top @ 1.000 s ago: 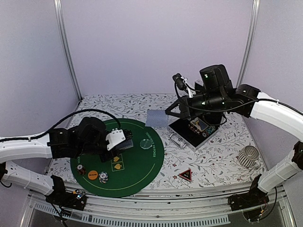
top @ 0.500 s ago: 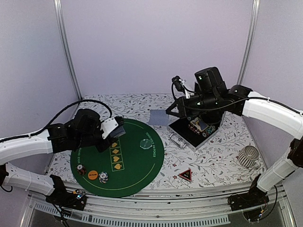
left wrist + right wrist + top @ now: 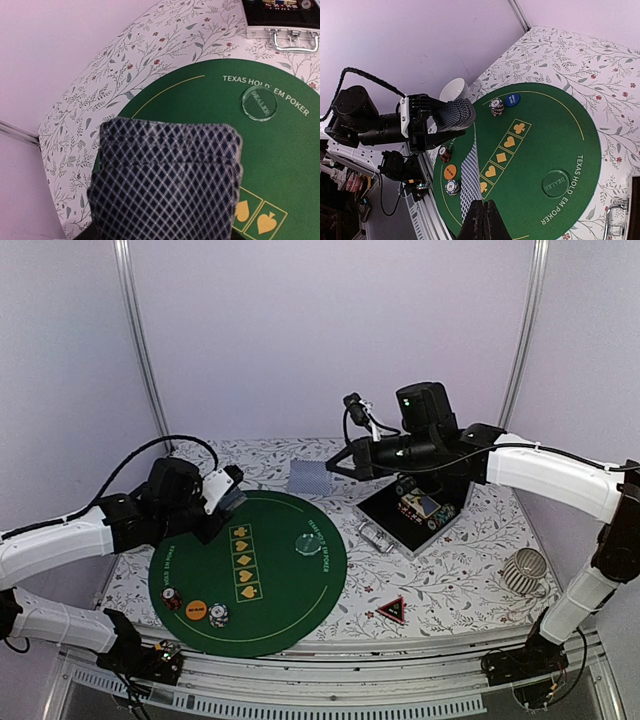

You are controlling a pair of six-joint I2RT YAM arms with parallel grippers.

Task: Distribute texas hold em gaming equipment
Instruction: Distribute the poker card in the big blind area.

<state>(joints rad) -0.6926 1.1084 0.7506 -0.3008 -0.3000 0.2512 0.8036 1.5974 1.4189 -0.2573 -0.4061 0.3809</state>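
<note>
We are listing the left gripper (image 3: 228,500) pinching a deck (image 3: 165,180) over the mat (image 3: 290,590), toward the bench's left edge. The right gripper (image 3: 483,210) is holding its fingers pressed on one card (image 3: 308,477), aloft near the far edge. Chips (image 3: 217,615) and the orange disc (image 3: 197,609) are lying toward the near edge, the clear disc (image 3: 306,542) mid-mat, and the triangle token (image 3: 391,609) off the mat, near the near edge.

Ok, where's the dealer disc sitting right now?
Top view: the clear dealer disc lies flat on the green mat, right of the suit boxes and beside the printed lettering, toward the metal case.
</note>
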